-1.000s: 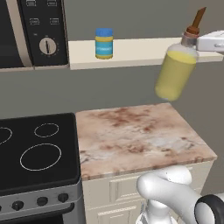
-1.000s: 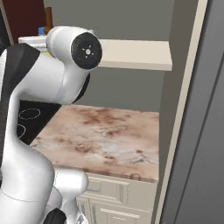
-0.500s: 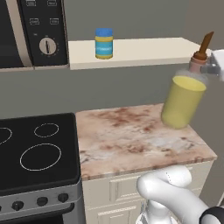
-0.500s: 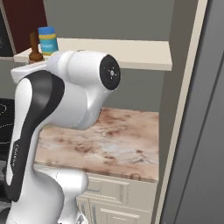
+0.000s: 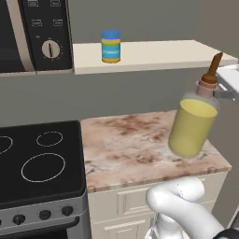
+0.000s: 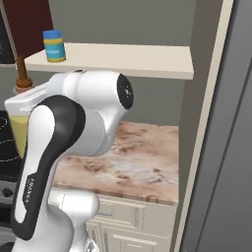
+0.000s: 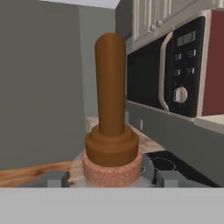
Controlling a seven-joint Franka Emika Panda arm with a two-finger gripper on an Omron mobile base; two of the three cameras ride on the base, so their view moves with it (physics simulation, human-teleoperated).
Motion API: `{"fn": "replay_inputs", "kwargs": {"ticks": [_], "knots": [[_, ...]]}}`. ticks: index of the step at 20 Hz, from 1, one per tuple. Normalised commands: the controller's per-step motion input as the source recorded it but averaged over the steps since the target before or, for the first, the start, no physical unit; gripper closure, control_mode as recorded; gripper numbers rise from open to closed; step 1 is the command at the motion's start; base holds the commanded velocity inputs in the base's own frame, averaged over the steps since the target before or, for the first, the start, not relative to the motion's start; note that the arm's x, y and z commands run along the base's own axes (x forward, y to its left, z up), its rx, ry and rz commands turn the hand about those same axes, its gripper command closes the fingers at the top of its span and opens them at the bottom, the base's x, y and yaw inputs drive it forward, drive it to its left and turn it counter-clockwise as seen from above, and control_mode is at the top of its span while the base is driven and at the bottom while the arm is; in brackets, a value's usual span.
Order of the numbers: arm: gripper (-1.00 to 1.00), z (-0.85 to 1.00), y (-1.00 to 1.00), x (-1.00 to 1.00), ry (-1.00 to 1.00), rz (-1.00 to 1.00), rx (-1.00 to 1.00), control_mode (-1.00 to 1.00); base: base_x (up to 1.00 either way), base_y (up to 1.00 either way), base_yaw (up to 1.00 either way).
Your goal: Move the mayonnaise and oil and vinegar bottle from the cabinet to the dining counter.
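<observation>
1. My claw [image 5: 219,91] is clamped on the neck of the oil and vinegar bottle [image 5: 192,126], which hangs tilted in the air in front of the marble worktop [image 5: 144,147], clear of the cabinet [image 5: 154,53] shelf.
2. In the hand view the brown stopper [image 7: 111,100] stands straight ahead, with the microwave [image 7: 170,74] beyond it.
3. The mayonnaise [image 5: 111,46] stands on the cabinet shelf, well apart from the bottle.
4. To carry this well, I would keep the grip tight and level the bottle out, since a neck hold lets the heavy body swing.
5. I would stay clear of the shelf edge while turning toward the dining counter.
6. Compared with a second ago, the bottle has dropped lower and nearer the worktop, and it hangs less steeply tilted.
</observation>
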Motion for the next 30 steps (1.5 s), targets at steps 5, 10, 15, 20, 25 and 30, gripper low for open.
{"fn": "replay_inputs", "kwargs": {"ticks": [5, 10, 15, 20, 25, 30], "knots": [[1.00, -0.10, 0.14, -0.09, 0.00, 0.02, 0.00, -1.00, 0.00, 0.00, 0.00], [1.00, -0.22, 0.27, -0.46, 0.00, 0.01, 0.00, -1.00, 0.00, 0.00, 0.00], [1.00, -0.15, 0.18, -0.38, 0.00, 0.01, 0.00, 1.00, -0.27, 0.15, 0.03], [1.00, 0.00, 0.00, 0.00, 0.00, 0.00, 0.00, 1.00, -0.55, 0.61, 0.15], [1.00, 0.00, 0.00, 0.00, 0.00, 0.00, 0.00, 1.00, -0.30, 0.79, 0.27], [1.00, 0.00, 0.00, 0.00, 0.00, 0.00, 0.00, 1.00, -0.06, 0.78, 0.36]]}}
